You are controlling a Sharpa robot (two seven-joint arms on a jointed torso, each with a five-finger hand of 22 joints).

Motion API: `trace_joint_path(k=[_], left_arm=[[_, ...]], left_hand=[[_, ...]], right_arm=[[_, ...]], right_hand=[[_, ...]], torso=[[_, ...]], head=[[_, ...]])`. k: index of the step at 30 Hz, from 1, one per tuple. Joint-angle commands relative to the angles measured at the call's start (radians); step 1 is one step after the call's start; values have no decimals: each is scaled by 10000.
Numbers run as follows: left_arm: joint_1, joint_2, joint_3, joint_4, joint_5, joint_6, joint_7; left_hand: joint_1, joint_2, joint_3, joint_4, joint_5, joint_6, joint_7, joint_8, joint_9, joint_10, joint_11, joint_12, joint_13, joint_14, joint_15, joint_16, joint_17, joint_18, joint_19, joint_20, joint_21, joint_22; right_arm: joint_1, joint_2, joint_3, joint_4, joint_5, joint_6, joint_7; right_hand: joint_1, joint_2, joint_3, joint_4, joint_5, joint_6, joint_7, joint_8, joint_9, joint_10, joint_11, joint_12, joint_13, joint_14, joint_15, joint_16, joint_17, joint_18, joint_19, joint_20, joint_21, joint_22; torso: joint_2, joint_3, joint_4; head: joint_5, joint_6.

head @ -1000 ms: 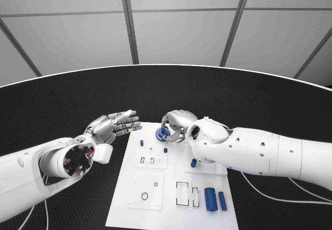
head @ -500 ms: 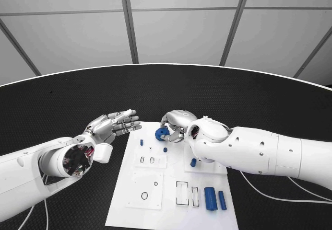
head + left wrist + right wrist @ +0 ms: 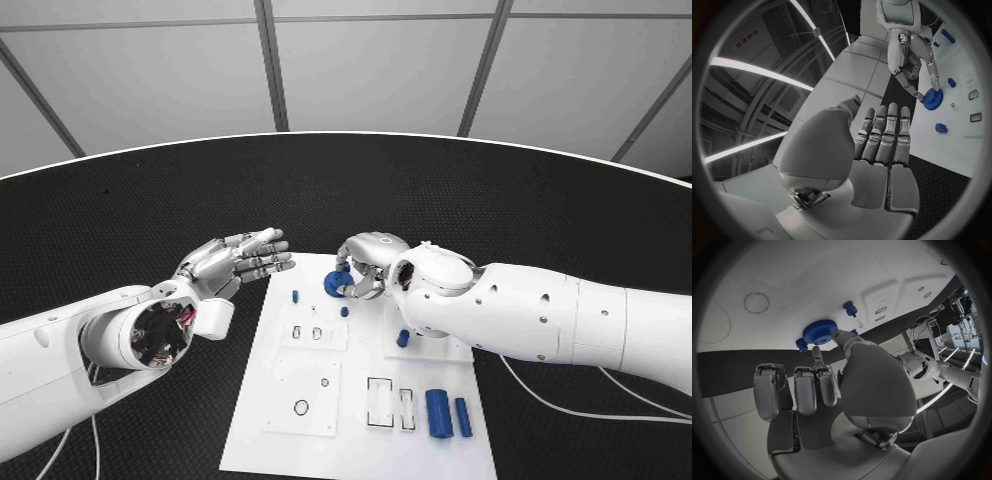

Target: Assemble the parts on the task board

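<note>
Head view: the right robot hand (image 3: 364,262) has sunk a little, and the blue gear (image 3: 338,283) it pinches now sits lower, at the top of the white board (image 3: 346,440). The left robot hand (image 3: 238,258) has not moved; it hangs at middle left, fingers straight and side by side, holding nothing. The worktop (image 3: 144,210) is black, with grey wall panels behind.

Left wrist view: the gear (image 3: 932,98) shows at upper right, against the board (image 3: 967,140).

Right wrist view: fingertips (image 3: 841,336) pinch the gear (image 3: 820,331) in the middle.
</note>
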Motion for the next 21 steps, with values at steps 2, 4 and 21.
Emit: trace_joint_path(k=[2, 4, 21], left_arm=[[0, 2, 0, -2, 0, 3, -1], [0, 2, 0, -4, 0, 9, -2], [-5, 41, -3, -249, 0, 162, -74]], left_hand=[[75, -30, 65, 19, 1, -30, 462, -30, -14, 71, 16, -55, 0, -63, 31, -47, 9, 102, 78, 4, -34, -9], [75, -30, 65, 19, 1, -30, 462, -30, -14, 71, 16, -55, 0, -63, 31, -47, 9, 102, 78, 4, -34, -9], [71, -40, 94, 2, 2, -30, 463, -38, -17, 75, 18, -74, 0, -65, 32, -51, 12, 102, 81, 3, -38, -17]], right_arm=[[0, -30, -1, 20, 1, -59, 11], [0, -120, -1, 113, 5, -322, 75], [4, -3498, -12, 2359, 2621, -2786, 2199]], right_hand=[[-117, -26, -69, 23, -52, -35, 9, -71, -10, 1059, 73, 44, 2618, 1001, 53, 19, 2375, -119, 890, 57, 8, 2243], [-135, -21, -85, 32, -52, -31, 9, -78, -9, 1056, 73, 40, 2615, 1000, 54, 18, 2371, -118, 887, 59, 6, 2237], [23, 217, -19, -94, 239, 280, -12, -125, 45, 1014, 63, -11, 2566, 959, -23, -33, 2188, -81, 807, 16, -68, 2063]], torso=[[-2, 7, -4], [-4, 12, -3], [-175, 163, -189]], head=[[0, 13], [-11, 20], [-190, 110]])
